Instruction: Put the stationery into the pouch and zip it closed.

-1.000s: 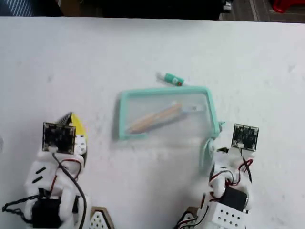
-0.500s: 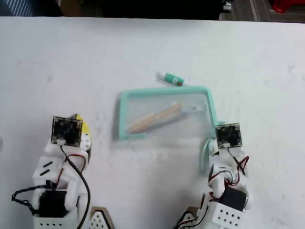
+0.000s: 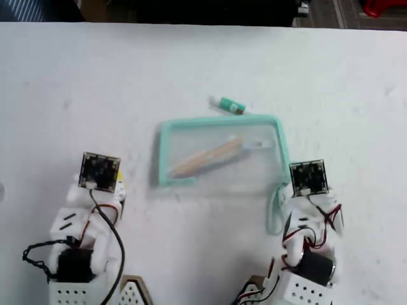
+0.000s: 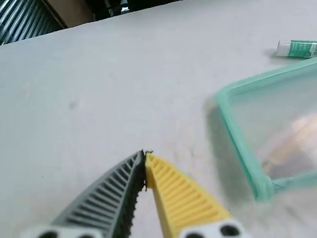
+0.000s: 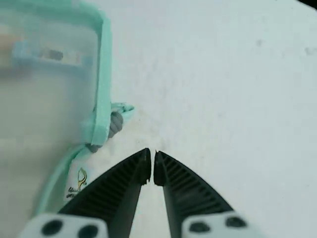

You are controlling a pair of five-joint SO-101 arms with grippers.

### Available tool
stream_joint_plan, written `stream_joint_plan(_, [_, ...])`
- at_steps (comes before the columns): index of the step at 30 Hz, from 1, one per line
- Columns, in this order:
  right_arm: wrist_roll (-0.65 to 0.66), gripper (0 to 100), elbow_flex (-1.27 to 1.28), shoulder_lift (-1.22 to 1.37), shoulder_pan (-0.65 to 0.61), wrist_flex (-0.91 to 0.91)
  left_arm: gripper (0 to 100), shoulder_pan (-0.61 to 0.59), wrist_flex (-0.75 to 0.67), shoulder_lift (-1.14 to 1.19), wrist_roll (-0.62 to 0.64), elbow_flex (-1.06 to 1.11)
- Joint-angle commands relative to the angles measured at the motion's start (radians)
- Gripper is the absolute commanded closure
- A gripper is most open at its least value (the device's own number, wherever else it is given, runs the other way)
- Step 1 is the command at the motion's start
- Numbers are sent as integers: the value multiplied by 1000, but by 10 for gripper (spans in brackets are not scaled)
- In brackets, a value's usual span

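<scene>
The clear pouch (image 3: pixel 219 152) with its mint-green edging lies flat near the middle of the white worktop (image 3: pixel 191 63), between the two arms and a little farther out than either. Inside it a wooden pencil (image 3: pixel 206 157) rests at a slant, with a pale blue pen (image 3: pixel 257 145) beside it near the right-hand end. A small green-and-white tube (image 3: pixel 227 105) sits outside on the worktop, just beyond the pouch's far edge and not touching it. The left pincer (image 4: pixel 145 156), one finger grey and one yellow, has its tips pressed together on nothing, low over bare worktop off the pouch's left end. The right pincer (image 5: pixel 152 156) is black, its tips all but meeting and also empty, poised just beside the pouch's near right corner. There the grey zip pull (image 5: pixel 115 124) sticks out, and a mint strap (image 3: pixel 277 206) trails back toward the right arm. I cannot tell whether the zip is done up.
</scene>
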Motion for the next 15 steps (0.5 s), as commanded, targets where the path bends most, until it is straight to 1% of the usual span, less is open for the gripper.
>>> stream_joint_plan(1, [3, 978, -137, -7, -10, 38, 976, 12, -51, -8, -14, 5])
stream_joint_plan(4, [3, 978, -219, -7, -59, 97, 976, 13, -49, -8, -14, 5])
stream_joint_plan(10, [3, 981, -391, 2, -202, 188, 976, 13, -46, -8, -14, 5])
stream_joint_plan(13, [3, 981, -503, 22, -213, 193, 976, 13, -44, -8, -14, 6])
stream_joint_plan(15, [3, 981, -566, 87, -213, 191, 976, 13, -43, -8, -14, 6])
